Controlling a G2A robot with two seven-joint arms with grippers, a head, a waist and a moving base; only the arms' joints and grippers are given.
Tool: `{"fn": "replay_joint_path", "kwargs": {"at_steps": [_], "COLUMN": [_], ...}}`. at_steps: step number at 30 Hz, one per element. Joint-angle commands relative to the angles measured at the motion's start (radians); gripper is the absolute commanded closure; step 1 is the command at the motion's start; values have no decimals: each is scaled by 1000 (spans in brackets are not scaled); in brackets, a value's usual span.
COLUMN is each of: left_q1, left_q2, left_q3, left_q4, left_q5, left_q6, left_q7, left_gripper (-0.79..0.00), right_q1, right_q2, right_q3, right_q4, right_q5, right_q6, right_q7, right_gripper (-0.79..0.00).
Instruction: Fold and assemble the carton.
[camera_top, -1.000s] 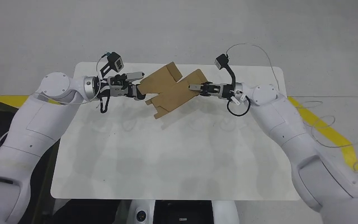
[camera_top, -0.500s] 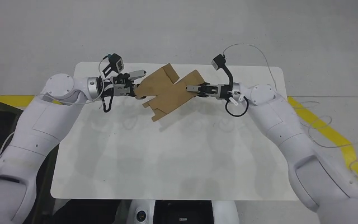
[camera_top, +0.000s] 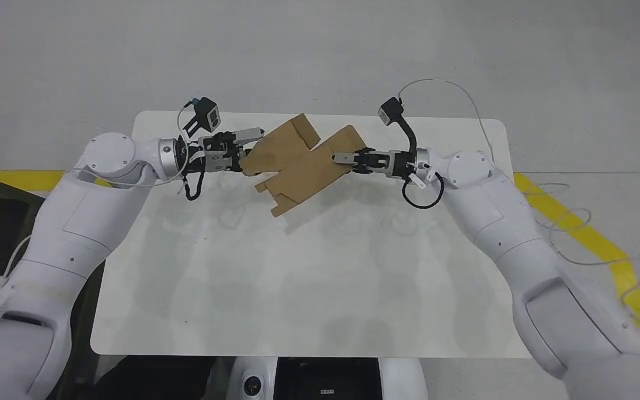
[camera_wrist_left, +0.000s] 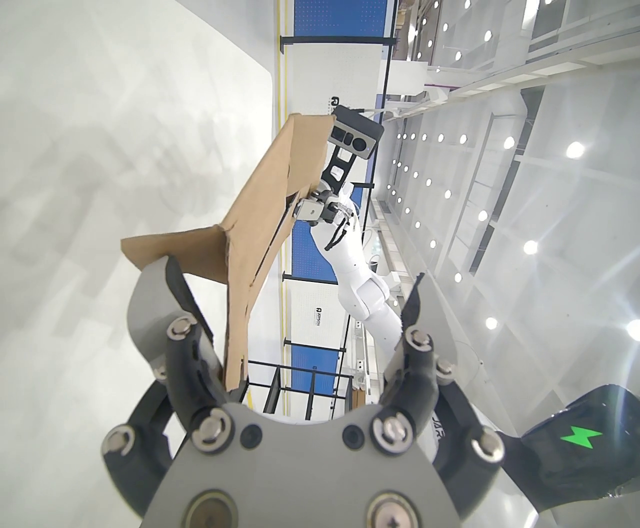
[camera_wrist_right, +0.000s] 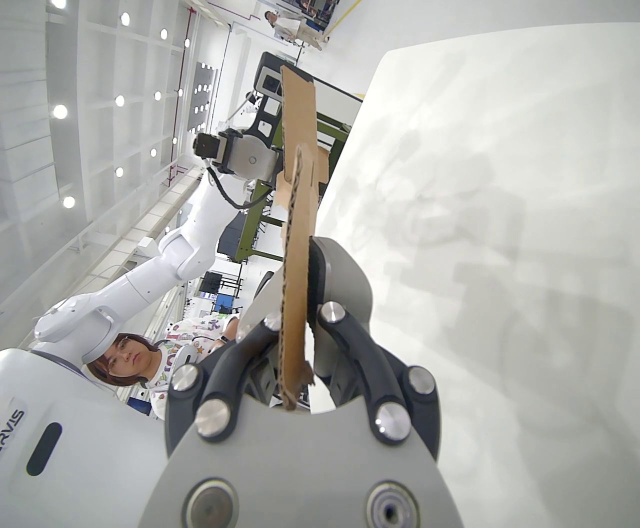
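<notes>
A flat brown cardboard carton hangs tilted above the far middle of the white table, held between my two arms. My right gripper is shut on the carton's right edge, and the right wrist view shows that edge pinched between the gripper's pads. My left gripper is at the carton's left flap. In the left wrist view the left gripper is open wide. The flap lies against one finger, and the other finger stands well apart from it.
The tabletop below and in front of the carton is bare white surface. The table's far edge runs just behind the carton. A yellow floor stripe lies past the right side of the table.
The carton and the right gripper have barely moved, and the left gripper has shifted slightly. The right grip is unchanged.
</notes>
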Motion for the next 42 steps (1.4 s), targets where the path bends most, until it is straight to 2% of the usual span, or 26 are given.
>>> {"fn": "replay_joint_path", "kwargs": {"at_steps": [1, 4, 13, 18, 25, 32, 35, 36, 37, 38, 39, 42], "left_q1": [3, 6, 13, 19, 27, 33, 35, 36, 36, 37, 37, 32], "left_q2": [-2, -5, -12, -16, -21, -27, -30, -30, -31, -32, -33, -33], "left_q3": [-5, -12, -23, -31, -45, -59, -64, -65, -67, -69, -71, -79], "left_q4": [1, 3, 5, 3, -6, -6, -4, -4, -3, -3, -3, -11], "left_q5": [2, 12, 81, 106, 124, 135, 140, 141, 143, 144, 148, 200], "left_q6": [1, 5, 22, 22, 25, 32, 33, 33, 33, 32, 29, -14], "left_q7": [-2, -2, -3, -7, -19, -21, -22, -23, -24, -24, -23, -4], "left_gripper": [-468, -391, -382, -283, -246, -3, 0, 0, 0, 0, 0, 0], "right_q1": [-1, -1, -2, -3, -5, -6, -7, -7, -7, -7, -8, -5], "right_q2": [-2, -5, -14, -18, -23, -27, -29, -29, -30, -31, -31, -31], "right_q3": [4, 10, 26, 35, 47, 57, 62, 63, 64, 65, 67, 74], "right_q4": [2, 7, 19, 25, 30, 34, 35, 36, 36, 37, 38, 48], "right_q5": [-3, -7, -20, -28, -41, -58, -64, -67, -68, -71, -72, -78], "right_q6": [0, -1, -3, -4, -4, -6, -8, -7, -7, -7, -5, -5], "right_q7": [1, 4, 10, 11, 12, 13, 12, 13, 13, 14, 14, 15], "right_gripper": [0, 0, 0, 0, 0, 0, 0, -37, -351, -720, -785, -785]}}
